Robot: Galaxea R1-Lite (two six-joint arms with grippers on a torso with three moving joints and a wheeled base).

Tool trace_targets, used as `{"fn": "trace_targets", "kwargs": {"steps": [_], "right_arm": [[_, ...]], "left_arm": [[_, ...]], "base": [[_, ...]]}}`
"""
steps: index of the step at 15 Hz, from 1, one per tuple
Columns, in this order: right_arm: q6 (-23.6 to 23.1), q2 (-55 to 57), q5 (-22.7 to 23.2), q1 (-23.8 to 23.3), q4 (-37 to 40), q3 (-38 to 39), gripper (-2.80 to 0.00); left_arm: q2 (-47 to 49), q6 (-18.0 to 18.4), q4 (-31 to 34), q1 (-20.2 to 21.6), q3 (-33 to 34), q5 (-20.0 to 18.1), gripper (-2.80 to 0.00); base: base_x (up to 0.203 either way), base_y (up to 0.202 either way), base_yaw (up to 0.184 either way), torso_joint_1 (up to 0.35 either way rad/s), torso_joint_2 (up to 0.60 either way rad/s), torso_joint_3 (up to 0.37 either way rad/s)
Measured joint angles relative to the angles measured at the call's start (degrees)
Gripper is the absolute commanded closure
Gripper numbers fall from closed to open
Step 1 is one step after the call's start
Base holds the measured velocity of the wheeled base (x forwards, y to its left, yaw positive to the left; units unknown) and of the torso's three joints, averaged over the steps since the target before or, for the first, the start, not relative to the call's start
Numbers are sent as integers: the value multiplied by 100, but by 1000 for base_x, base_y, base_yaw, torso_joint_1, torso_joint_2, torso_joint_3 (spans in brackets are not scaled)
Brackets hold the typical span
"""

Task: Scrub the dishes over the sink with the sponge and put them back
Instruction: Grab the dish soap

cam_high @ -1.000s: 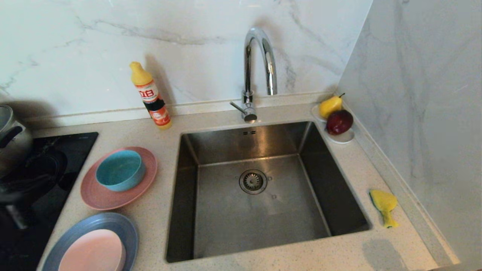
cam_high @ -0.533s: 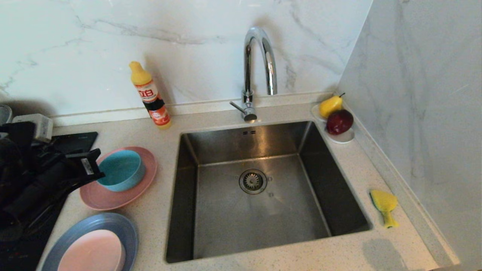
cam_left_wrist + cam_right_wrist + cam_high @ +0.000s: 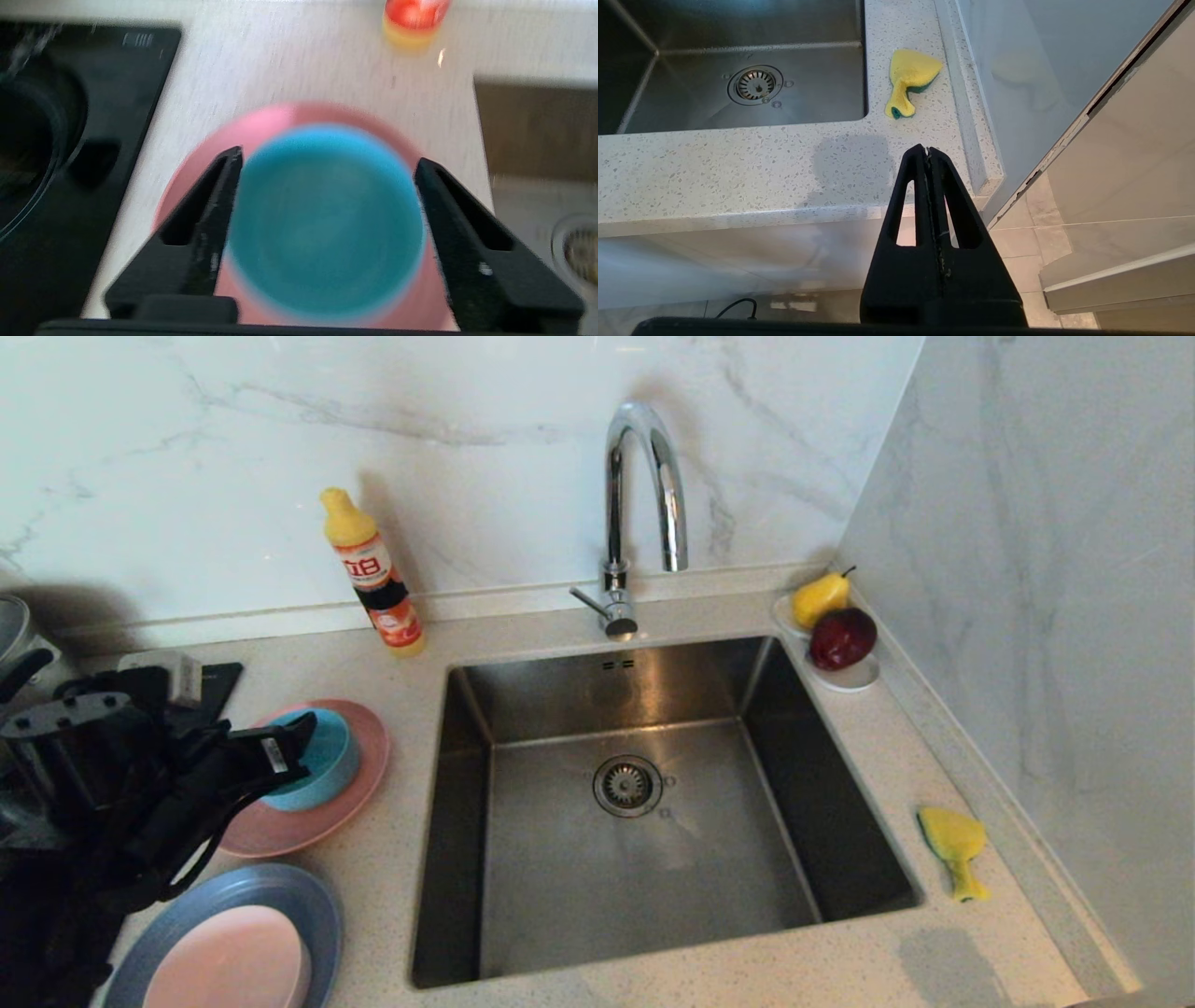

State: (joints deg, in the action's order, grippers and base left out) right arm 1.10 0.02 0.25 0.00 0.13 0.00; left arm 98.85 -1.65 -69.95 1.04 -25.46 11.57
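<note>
Nothing is washed yet, as far as I can judge; every piece sits dry on the counter [image 3: 392,915] and I am only starting on the first one.

Nearest to me on the left, the pale pink bowl [image 3: 229,957] rests inside the grey-blue plate [image 3: 308,896], untouched. On the near right my right hand [image 3: 928,150] hangs parked off the front edge of the counter, fingers pressed together and holding nothing.

A little farther on the left, my left hand [image 3: 327,161] is over the teal bowl [image 3: 322,224], fingers spread wide, one on each side of the bowl's rim. I cannot tell whether they touch it; I judge they do not grip it. The bowl stands in the salmon-pink plate [image 3: 364,775], beside the black hob [image 3: 70,140].

In the middle, the sink [image 3: 616,859] lies empty, its drain [image 3: 627,786] bare. The sponge [image 3: 952,845] lies on the counter to the sink's right, near the wall, well apart from either hand.

At the far side, the soap bottle [image 3: 373,579] and the tap [image 3: 639,495] stand by the wall, with fruit on a white saucer [image 3: 854,679] in the far right corner.

Left to do: grip the bowl, fetch the sponge, scrub each of the four pieces over the sink, and set them back.
</note>
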Motion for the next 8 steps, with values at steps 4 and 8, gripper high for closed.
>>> {"fn": "trace_targets", "kwargs": {"steps": [4,8], "right_arm": [[2,0,-1,0,-2,0,0],[2,0,-3,2,-2,0,0]], "left_arm": [[944,80,-1357,-79,-293,-17,-280],[1435,77,-1404,-160,-802,-59,-280]], "base": [[0,0,0,0,0,0],[0,0,0,0,0,0]]}}
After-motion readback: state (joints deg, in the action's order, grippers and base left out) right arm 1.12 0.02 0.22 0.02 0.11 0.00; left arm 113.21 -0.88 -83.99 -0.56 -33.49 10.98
